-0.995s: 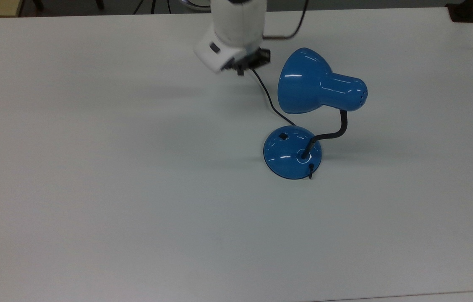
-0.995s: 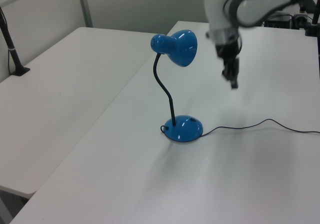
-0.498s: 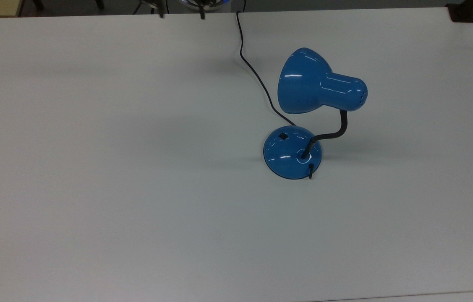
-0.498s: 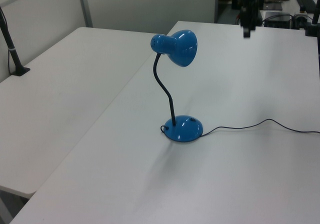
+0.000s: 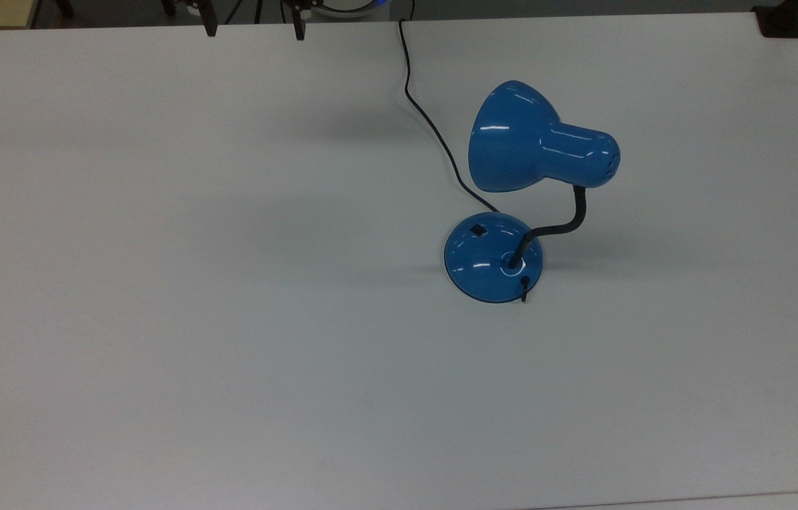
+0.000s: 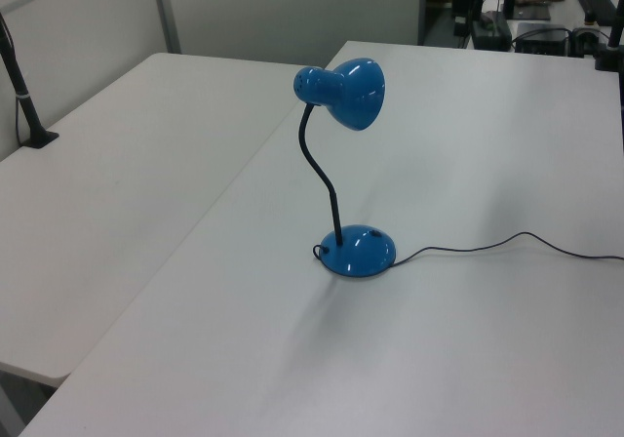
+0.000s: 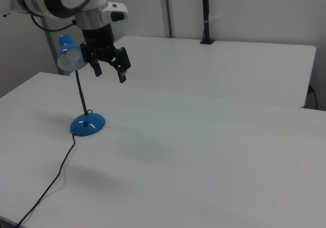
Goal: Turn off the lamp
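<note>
while raised, fingers apart, beside lamp

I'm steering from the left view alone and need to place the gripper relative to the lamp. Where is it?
Observer: In the right view the gripper hangs in the air, on the right view's right of the lamp, level with its shade and apart from it.
Operator: Open or shut?
Observer: Open. In the top view its fingertips stand wide apart over the top edge of the table.
Operator: Which side of the base is the switch on?
Observer: In the top view the switch sits on the upper left of the base, the side nearer the gripper. The neck rises from the base's right.
</note>
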Controlling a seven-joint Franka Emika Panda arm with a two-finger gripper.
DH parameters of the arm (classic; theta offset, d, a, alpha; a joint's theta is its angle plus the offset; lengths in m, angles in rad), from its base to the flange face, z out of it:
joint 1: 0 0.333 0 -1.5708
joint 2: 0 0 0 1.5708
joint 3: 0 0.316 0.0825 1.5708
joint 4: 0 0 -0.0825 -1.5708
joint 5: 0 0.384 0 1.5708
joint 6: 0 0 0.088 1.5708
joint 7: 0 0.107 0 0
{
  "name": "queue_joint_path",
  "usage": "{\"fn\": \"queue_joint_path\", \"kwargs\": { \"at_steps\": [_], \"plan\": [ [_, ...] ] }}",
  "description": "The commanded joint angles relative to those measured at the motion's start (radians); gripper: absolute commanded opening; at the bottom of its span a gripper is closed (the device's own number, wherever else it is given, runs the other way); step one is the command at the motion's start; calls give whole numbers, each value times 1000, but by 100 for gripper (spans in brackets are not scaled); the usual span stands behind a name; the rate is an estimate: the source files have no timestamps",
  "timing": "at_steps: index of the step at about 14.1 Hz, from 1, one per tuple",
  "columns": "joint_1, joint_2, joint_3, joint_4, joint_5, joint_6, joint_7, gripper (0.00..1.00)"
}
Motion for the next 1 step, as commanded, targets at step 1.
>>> {"fn": "queue_joint_path", "kwargs": {
  "at_steps": [1],
  "plan": [
    [-1, 8, 3, 12, -13, 12, -24, 100]
  ]
}}
